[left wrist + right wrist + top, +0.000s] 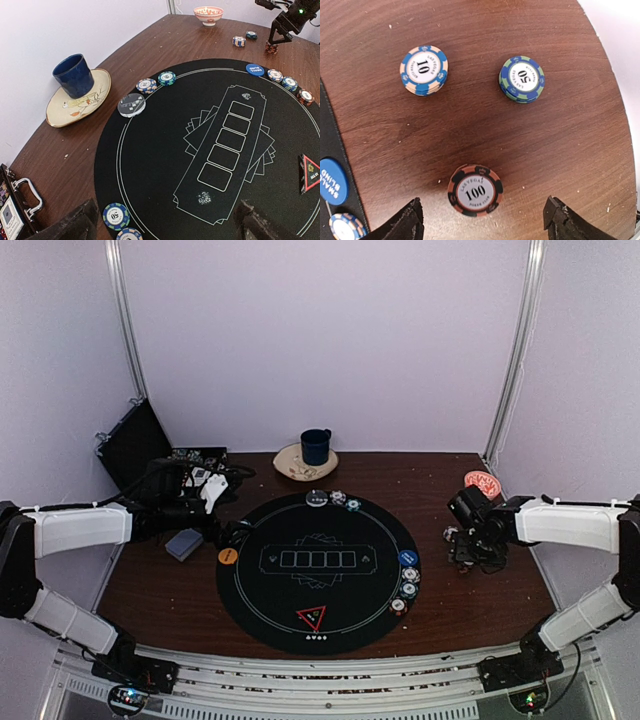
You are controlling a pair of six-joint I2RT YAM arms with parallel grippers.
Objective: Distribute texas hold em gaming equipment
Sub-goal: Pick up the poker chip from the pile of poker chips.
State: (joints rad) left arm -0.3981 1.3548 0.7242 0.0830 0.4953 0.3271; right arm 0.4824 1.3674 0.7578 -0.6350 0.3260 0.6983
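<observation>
With my left gripper (167, 222) wide and empty, my right gripper (485, 222) hangs spread above the 100 chip (475, 190) by the table's (570, 150) right edge, the 10 chip (424, 70) and 50 chip (521, 79) lying beyond, so I judge I'm mid chip-dealing and should next lift clear without nudging them.

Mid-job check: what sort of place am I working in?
Probably a staged poker setup inside a white-walled test booth: round black poker mat, striped poker chips, blue small-blind button.
</observation>
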